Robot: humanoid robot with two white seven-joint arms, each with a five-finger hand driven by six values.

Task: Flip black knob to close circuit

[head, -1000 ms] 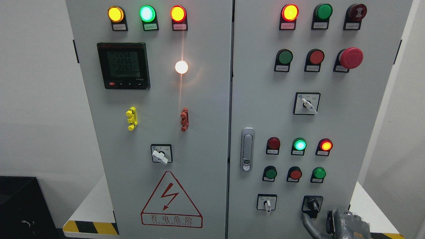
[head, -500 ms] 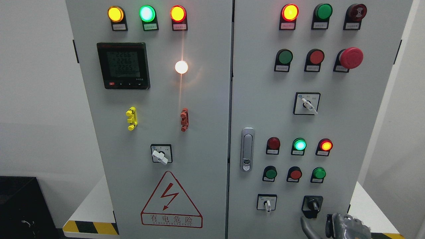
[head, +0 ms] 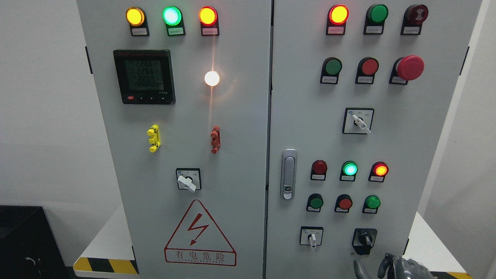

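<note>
Grey right robot hand [head: 403, 267] at bottom edge, fingers loose, grasping nothing; small black rotary knob [head: 364, 238] on grey cabinet door [head: 387, 155] just above-left, apart

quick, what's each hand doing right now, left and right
Left hand: not in view.
Right hand: at the bottom edge, below the black knob, touching nothing; grip cannot be told.

The black knob [head: 364, 239] is sitting low on the right-hand door of the grey cabinet [head: 407, 155], at the far right of the bottom row, on its own black square plate. Its short handle is pointing roughly straight down, perhaps a touch to the right, and nothing is touching it, its whole face showing clear
</note>
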